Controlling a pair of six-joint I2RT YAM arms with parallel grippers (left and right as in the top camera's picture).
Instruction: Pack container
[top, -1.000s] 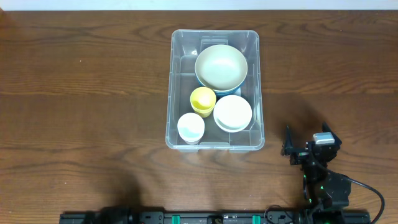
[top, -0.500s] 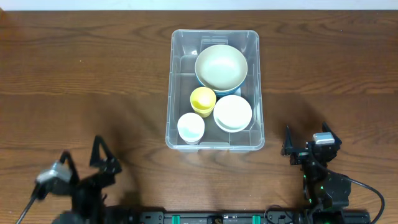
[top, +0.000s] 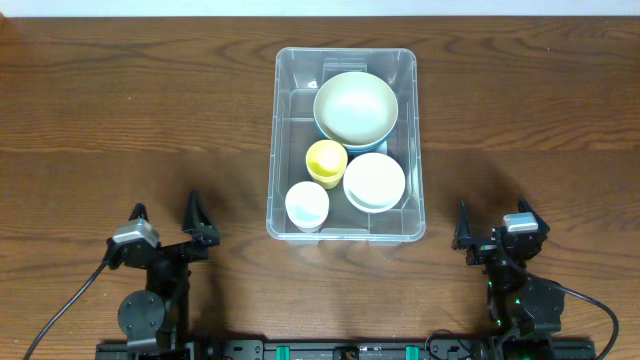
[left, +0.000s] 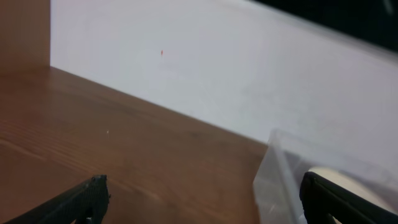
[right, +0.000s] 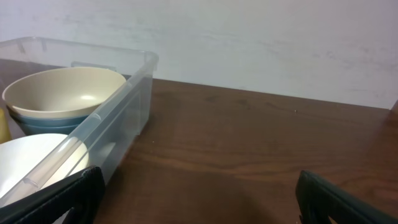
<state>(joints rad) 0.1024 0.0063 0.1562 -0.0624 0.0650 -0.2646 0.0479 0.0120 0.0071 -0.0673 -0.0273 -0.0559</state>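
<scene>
The container sits mid-table, holding a cream bowl at its far end, then a yellow cup, a white bowl and a white cup. The left gripper sits near-left of it, fingers spread and empty. The right gripper sits near-right, likewise spread.

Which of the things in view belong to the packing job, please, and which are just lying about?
Job: container, holding cream bowl, yellow cup, white bowl and white cup; left gripper and right gripper, both open.
Lying about: only the wooden table and white wall as backdrop.
</scene>
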